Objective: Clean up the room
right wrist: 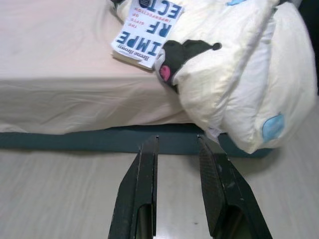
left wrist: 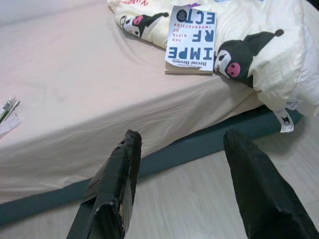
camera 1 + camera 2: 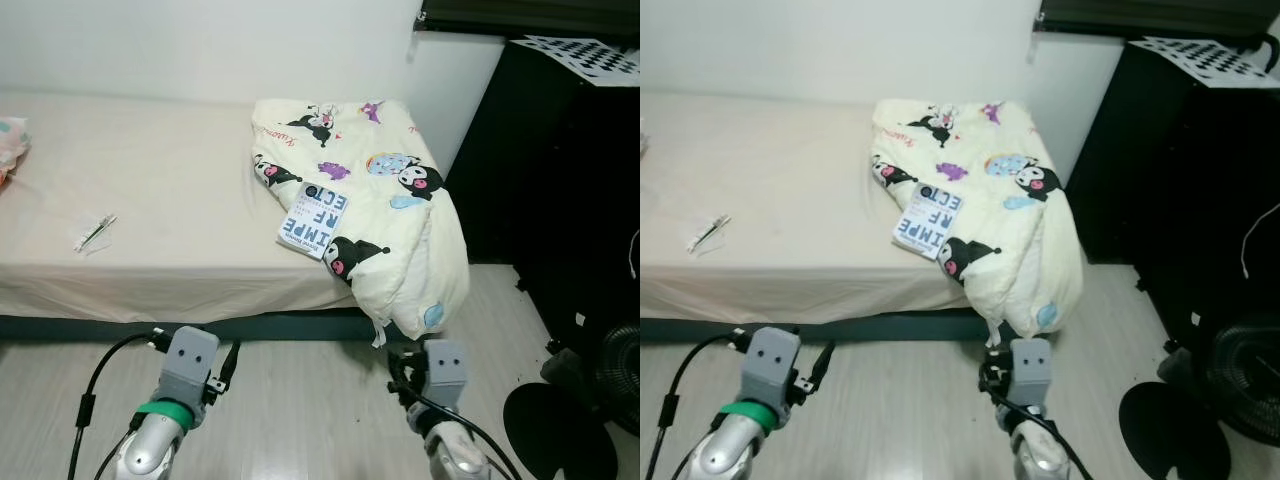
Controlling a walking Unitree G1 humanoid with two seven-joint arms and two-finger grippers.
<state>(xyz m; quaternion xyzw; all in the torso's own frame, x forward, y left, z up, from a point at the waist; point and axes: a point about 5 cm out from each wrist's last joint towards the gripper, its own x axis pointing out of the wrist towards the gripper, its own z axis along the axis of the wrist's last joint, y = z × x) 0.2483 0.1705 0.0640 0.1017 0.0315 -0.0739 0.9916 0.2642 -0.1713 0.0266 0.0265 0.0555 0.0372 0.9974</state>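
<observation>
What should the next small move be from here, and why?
Probably reach the left gripper forward and up toward the book. The book lies loose on the bed, partly on the cartoon-print blanket, and both grippers hang low over the floor, short of the bed's edge. The left fingers stand wide open; the right gripper is narrower.

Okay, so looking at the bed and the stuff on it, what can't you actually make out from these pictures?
- Small flat packet on the beige sheet: too small in the eye views to identify.
- Colourful item at the bed's left: cut off by the left eye view's edge.
- White paperback book: its back cover hidden against the cream cartoon-print duvet.
- Black fan: cropped by the frame's corner.
</observation>
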